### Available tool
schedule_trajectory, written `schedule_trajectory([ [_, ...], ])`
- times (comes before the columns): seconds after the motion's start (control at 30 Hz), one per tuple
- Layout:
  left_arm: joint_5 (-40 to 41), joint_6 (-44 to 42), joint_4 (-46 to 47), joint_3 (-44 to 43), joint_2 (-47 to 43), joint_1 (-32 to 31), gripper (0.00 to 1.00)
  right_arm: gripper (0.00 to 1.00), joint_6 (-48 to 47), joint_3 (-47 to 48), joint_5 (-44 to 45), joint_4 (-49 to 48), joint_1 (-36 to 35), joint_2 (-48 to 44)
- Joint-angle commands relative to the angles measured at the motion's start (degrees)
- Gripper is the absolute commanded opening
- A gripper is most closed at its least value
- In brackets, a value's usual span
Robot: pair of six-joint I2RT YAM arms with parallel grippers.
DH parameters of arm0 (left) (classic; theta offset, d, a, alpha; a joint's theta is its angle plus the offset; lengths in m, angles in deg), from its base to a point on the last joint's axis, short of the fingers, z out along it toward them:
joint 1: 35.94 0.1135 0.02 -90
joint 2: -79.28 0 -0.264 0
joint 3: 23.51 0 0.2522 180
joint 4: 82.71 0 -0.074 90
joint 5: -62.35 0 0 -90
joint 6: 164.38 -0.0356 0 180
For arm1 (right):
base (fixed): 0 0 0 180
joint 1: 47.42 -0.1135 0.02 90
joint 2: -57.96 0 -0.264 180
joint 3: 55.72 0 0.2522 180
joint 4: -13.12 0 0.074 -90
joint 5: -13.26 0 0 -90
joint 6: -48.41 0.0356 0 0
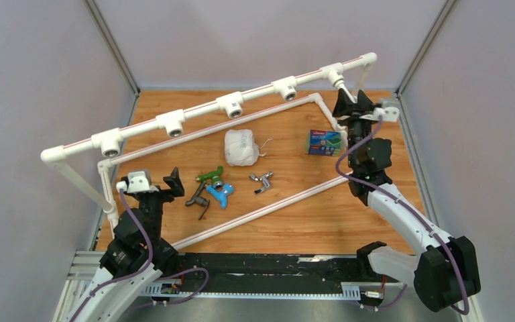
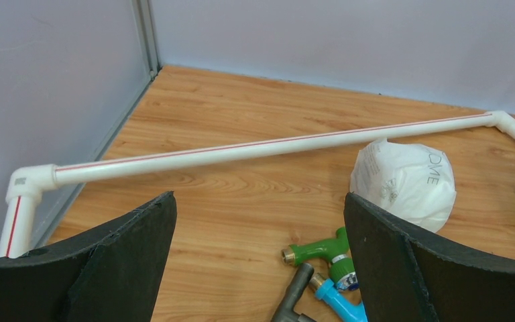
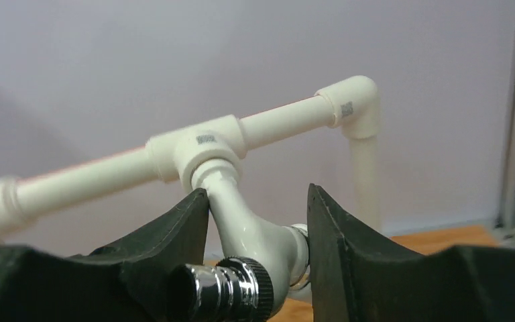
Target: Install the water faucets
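Pipework dominates the wooden table (image 1: 295, 221): a white pipe frame (image 1: 201, 111) whose raised rail runs from near left to far right and carries five open tee sockets. At the far-right socket (image 1: 333, 71) the right gripper (image 3: 256, 194) is up at the rail, its dark fingers (image 3: 174, 235) on either side of the white faucet (image 3: 241, 221). They are opening around its curved body while its upper stem sits at the mouth of the tee. A chrome threaded end (image 3: 231, 288) sticks out from the faucet toward the wrist camera. The other four faucets lie loose on the table inside the frame's base, left of centre. The green faucet (image 1: 209, 176) is farthest, the blue faucet (image 1: 220, 193) is just near and right of it, and the dark grey faucet (image 1: 198, 200) is just left of the blue one. The chrome faucet (image 1: 261, 181) lies apart to their right. The left gripper (image 2: 260, 201) is held well above the table just left of this group with its fingers (image 2: 127, 255) spread wide and nothing between them. A crumpled white bag (image 1: 241, 147) lies beyond the faucets, and a small colourful packet (image 1: 325, 142) lies to the right, near the right arm.
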Motion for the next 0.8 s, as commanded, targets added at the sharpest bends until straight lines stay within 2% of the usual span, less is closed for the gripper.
schedule_trajectory([
  [0.0,-0.82,-0.58,1.12,-0.80,0.71,0.43,1.00,0.00,93.35,-4.83,13.76,-8.65,-0.63,1.19],
  [0.03,-0.82,-0.58,1.12,-0.80,0.71,0.43,1.00,0.00,97.51,-4.84,14.29,-10.75,-0.55,2.25],
  [0.13,-0.82,-0.49,1.03,-0.80,0.80,0.43,1.00,0.00,95.19,-1.60,12.99,-12.53,-0.63,5.07],
  [0.2,-0.82,-0.49,0.86,-0.89,0.80,0.43,1.00,0.00,89.49,0.60,10.27,-12.00,-0.63,5.86],
  [0.27,-0.47,-0.40,0.68,-0.97,0.63,0.43,1.00,0.07,84.22,1.92,6.23,-12.17,-0.54,6.04],
  [0.43,-0.38,-0.49,0.68,-0.97,0.45,0.43,1.00,0.44,65.77,2.45,0.76,-8.85,0.33,1.49],
  [0.5,-0.56,-0.40,0.77,-0.88,0.54,0.43,1.00,0.54,56.12,2.89,0.93,-4.37,0.60,-1.76],
  [0.6,-0.56,-0.49,0.86,-0.89,0.54,0.43,1.00,0.68,35.13,3.86,0.41,0.11,0.77,-6.60],
  [0.67,-0.47,-0.58,1.03,-0.89,0.54,0.43,1.00,0.82,19.85,4.82,-2.91,3.28,0.69,-9.68],
  [0.7,-0.47,-0.58,0.95,-0.89,0.54,0.43,1.00,0.94,13.51,5.44,-4.85,5.56,0.69,-10.91],
  [0.73,-0.47,-0.58,0.95,-0.89,0.54,0.43,1.00,1.00,6.65,5.79,-6.52,8.19,0.77,-11.97],
  [0.77,-0.64,-0.58,0.95,-0.89,0.54,0.43,1.00,1.00,-0.03,5.62,-7.67,10.13,0.77,-13.37],
])
